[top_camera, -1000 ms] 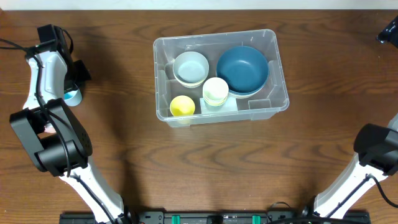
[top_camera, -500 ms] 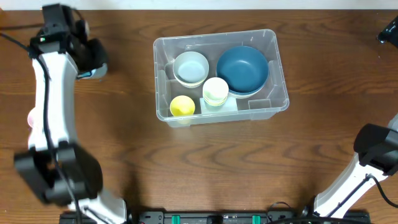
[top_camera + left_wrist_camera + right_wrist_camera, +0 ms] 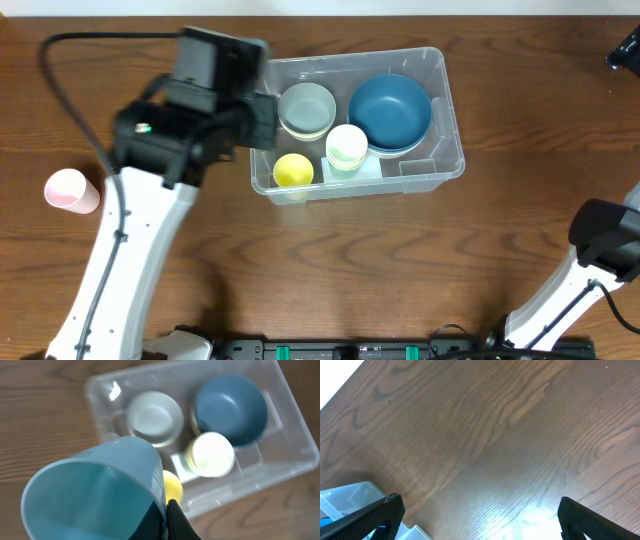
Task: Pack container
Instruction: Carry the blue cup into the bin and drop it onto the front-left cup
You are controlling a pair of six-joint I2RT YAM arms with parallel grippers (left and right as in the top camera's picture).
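The container [image 3: 440, 165] is a clear plastic bin at the table's middle. It holds a pale bowl [image 3: 307, 108], a dark blue bowl [image 3: 390, 110], a pale green cup [image 3: 347, 145] and a yellow cup [image 3: 293, 170]. My left gripper [image 3: 166, 506] is shut on the rim of a light blue cup [image 3: 95, 495], which hangs above the container's [image 3: 300, 455] left end. From overhead my left wrist [image 3: 215, 100] hides that cup. My right gripper [image 3: 485, 520] stands open over bare wood at the far right, holding nothing.
A pink cup [image 3: 70, 190] stands upright on the table at the far left. A corner of the container [image 3: 345, 495] shows at the lower left of the right wrist view. The right arm's base [image 3: 605, 240] is at the bottom edge, right of the middle.
My left arm has swung from the far left of the table to the container's left end, carrying the light blue cup. The pink cup now shows. The right arm has not moved.
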